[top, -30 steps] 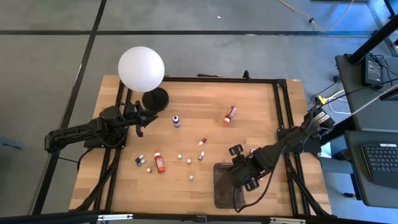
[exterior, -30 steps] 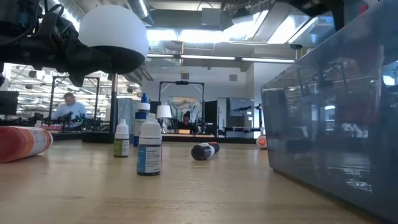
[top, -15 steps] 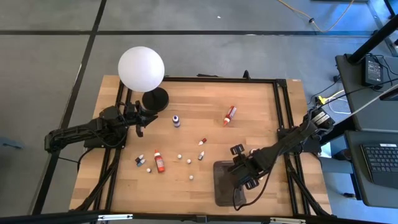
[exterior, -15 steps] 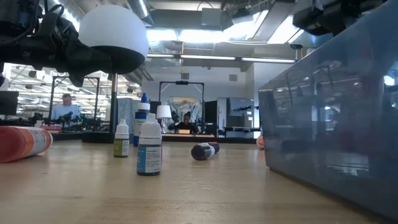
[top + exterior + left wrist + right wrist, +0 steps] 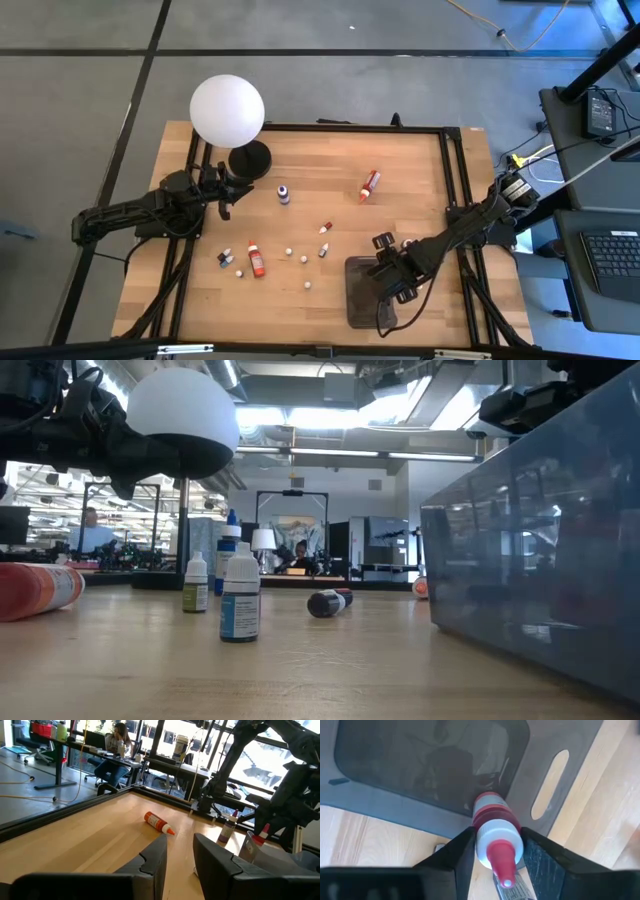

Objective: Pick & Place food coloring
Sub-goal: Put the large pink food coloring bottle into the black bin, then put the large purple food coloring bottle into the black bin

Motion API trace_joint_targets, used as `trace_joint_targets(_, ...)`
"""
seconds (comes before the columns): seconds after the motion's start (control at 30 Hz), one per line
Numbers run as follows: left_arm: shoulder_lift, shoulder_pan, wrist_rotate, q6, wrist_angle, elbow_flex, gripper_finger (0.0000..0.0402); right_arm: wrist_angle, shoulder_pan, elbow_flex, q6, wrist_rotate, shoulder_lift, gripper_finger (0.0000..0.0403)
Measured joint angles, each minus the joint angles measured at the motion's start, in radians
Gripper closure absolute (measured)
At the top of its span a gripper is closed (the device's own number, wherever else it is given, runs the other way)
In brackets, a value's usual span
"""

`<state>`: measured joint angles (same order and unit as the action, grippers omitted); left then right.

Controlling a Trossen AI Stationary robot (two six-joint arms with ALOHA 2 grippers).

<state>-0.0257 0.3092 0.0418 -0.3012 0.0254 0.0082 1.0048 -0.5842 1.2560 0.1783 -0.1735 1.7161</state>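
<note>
My right gripper (image 5: pixel 386 271) hangs over the far part of the dark grey tray (image 5: pixel 362 310), open around a small red food coloring bottle (image 5: pixel 492 815) with a white collar and red tip. The other food coloring bottles are spread over the table's middle. An orange-red one (image 5: pixel 369 184) lies on its side, a blue-purple one (image 5: pixel 284 194) stands upright, and a red one (image 5: pixel 257 259) lies near several tiny ones (image 5: pixel 226 258). My left gripper (image 5: pixel 222 198) waits open beside the lamp base, touching nothing. My right gripper has the red bottle loose between its two fingers at the white collar (image 5: pixel 496 836), below the red tip. The fingers (image 5: pixel 462 852) come from above, pointing down. The bottle is set down in the tray, its red body toward the tray floor and its tip toward the wrist.
A big white globe lamp (image 5: pixel 227 110) on a black base (image 5: pixel 248 160) stands at the far left corner. Black frame rails (image 5: pixel 455 190) run along the table's edges. Bare wood lies near the tray's left side (image 5: pixel 300 310). A person sits in the room beyond (image 5: pixel 120 735).
My right gripper has drifted slightly toward the table's near edge and come down over the tray, letting the red bottle go.
</note>
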Motion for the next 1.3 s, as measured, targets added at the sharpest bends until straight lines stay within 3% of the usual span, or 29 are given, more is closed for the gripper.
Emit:
trace_joint_targets(0.27, 0.0, 0.0, 0.0, 0.0, 0.0, 0.0, 0.031, 0.0, 0.0, -0.001, -0.004, 0.001, 0.001, 0.0231)
trace_joint_targets(0.6, 0.0, 0.0, 0.0, 0.0, 0.0, 0.0, 0.031, 0.016, 0.001, 0.02, -0.012, -0.015, 0.005, 0.016)
trace_joint_targets(0.8, 0.0, 0.0, 0.0, 0.0, 0.0, 0.0, 0.0309, 0.046, 0.001, 0.053, -0.023, -0.021, 0.006, 0.015)
trace_joint_targets(1.03, 0.0, 0.0, 0.0, 0.0, 0.0, 0.0, 0.0307, 0.17, -0.001, 0.11, -0.009, -0.13, 0.005, 0.015)
trace_joint_targets(1.17, 0.0, 0.0, 0.0, 0.0, 0.0, 0.0, 0.0308, 0.217, -0.025, 0.161, 0.026, -0.149, -0.056, 0.015)
trace_joint_targets(1.3, 0.0, 0.0, 0.0, 0.0, 0.0, 0.0, 0.0306, 0.213, -0.062, 0.146, 0.026, -0.203, -0.198, 0.015)
